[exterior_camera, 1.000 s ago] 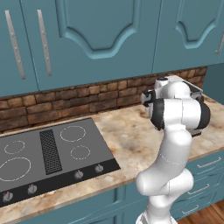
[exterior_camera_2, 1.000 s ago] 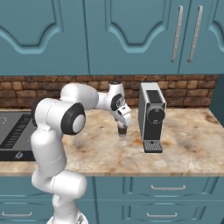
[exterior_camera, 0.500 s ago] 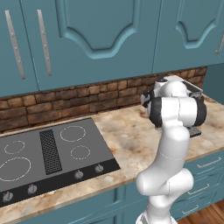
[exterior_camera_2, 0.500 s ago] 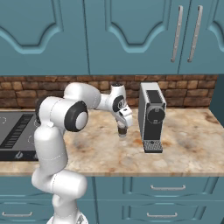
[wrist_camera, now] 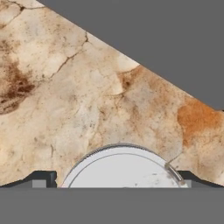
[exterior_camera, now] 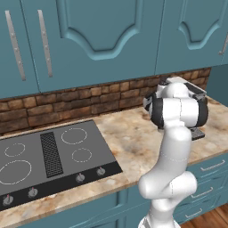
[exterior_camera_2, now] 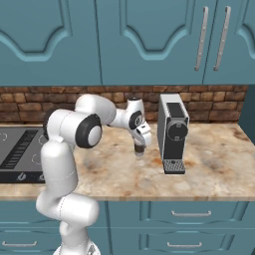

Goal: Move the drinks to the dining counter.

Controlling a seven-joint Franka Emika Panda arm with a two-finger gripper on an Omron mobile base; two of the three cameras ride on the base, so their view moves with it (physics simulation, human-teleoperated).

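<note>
- I have the gripper (exterior_camera_2: 140, 151) low over the marble counter (exterior_camera_2: 209, 164), between the black stovetop (exterior_camera: 49, 156) and the coffee machine (exterior_camera_2: 173, 130), toward the back by the brick wall (exterior_camera: 67, 102).
- In the hand view the paper cup (wrist_camera: 124, 168) sits right between the 2 fingertips (wrist_camera: 41, 179), its white lid facing the camera. I cannot tell whether the pads press its wall or stand just off it.
- I judge the cup light and thin-walled: it should crush or pop its lid under a hard squeeze, so I would hold it at mid-wall under the lid rim, gently, and keep it upright.
- The counter is smooth, mottled beige stone. The machine stands just beside the hand, so I would lift straight up before swinging.
- Teal cabinets (exterior_camera: 89, 40) hang above.
</note>
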